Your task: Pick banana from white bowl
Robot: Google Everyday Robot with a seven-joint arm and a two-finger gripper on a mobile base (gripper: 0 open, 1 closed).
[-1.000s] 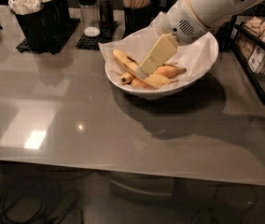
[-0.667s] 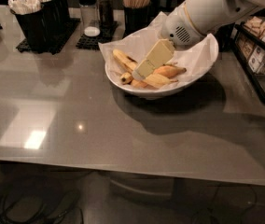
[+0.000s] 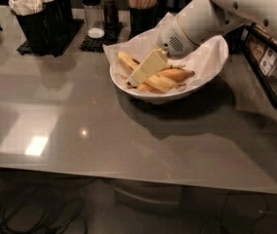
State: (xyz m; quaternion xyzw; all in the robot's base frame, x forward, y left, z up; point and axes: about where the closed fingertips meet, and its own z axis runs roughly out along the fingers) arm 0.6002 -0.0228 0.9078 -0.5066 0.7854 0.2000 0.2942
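The white bowl [image 3: 177,95], lined with crumpled white paper, stands at the back middle of the grey table. Three bananas lie in it. The long pale banana [image 3: 127,61] lies at the left, partly hidden by the gripper. A plump orange-toned banana [image 3: 176,74] and a slimmer yellow one [image 3: 162,82] lie to its right. My gripper [image 3: 146,68] reaches down from the upper right into the bowl, its pale tip lying over the long banana. The white arm [image 3: 202,21] hides the bowl's far side.
A black holder of white utensils [image 3: 36,18] stands at the back left. Two shakers [image 3: 93,16] and a cup of sticks [image 3: 142,4] stand behind the bowl. A black rack [image 3: 270,67] stands at the right. The table's front edge [image 3: 138,177] runs across below.
The gripper has moved down and to the left, deeper into the bowl, onto the long banana. The bananas and the bowl have not visibly moved.
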